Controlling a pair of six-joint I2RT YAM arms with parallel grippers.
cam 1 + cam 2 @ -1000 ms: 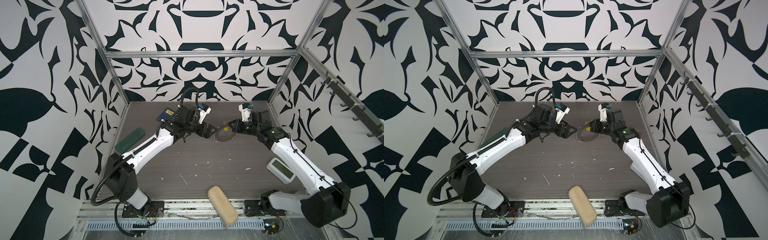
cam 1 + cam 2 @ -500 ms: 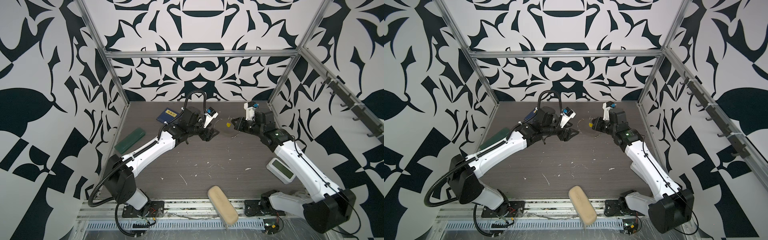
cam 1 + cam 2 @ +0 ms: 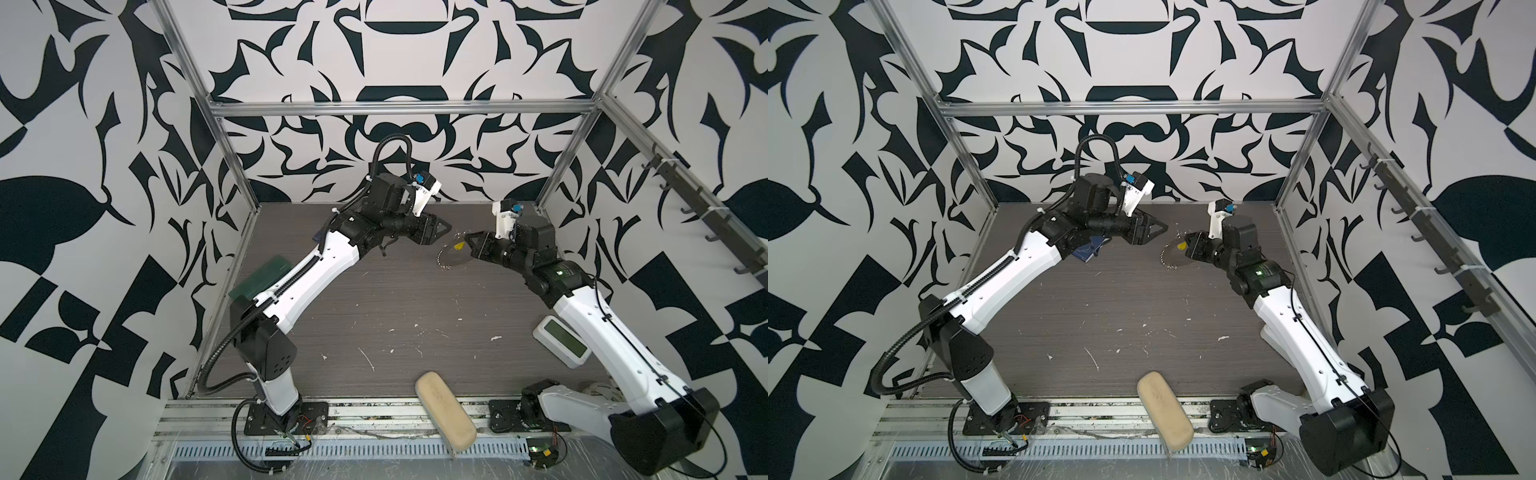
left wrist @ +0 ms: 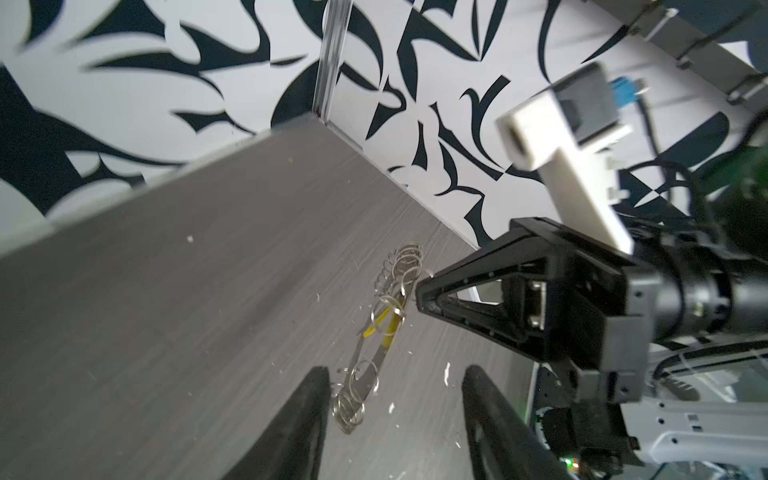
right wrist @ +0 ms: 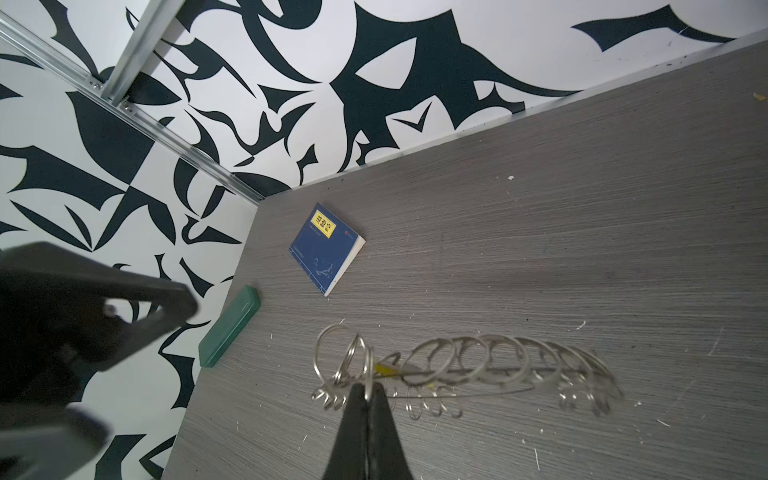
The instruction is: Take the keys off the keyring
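At the rear right of the dark wood-grain bench, the flat grey metal disc keyring, fringed with small silver wire rings, hangs tilted from the right tool, apparently off the surface. Right tool is clenched on the disc's rim among the wire rings, clearest in the right wrist view. Small translucent yellow plastic key tag sits on the disc just beside that grip; its own little split ring is hard to tell from the others. Left tool is near the disc but apart from it, jaws parted, nothing held. In the left wrist view the disc's lower end lies just ahead of the fingers.

Handling guess: disc is thin, stiff, light, slick metal. It would swing about a single pinch, and the loose rings tangle. Tag is light, rigid plastic, small target. Best hold: pinch the tag flat across its faces, clear of its split ring, while right steadies the rim. Risk: catching neighbouring rings, or the tag slipping out.
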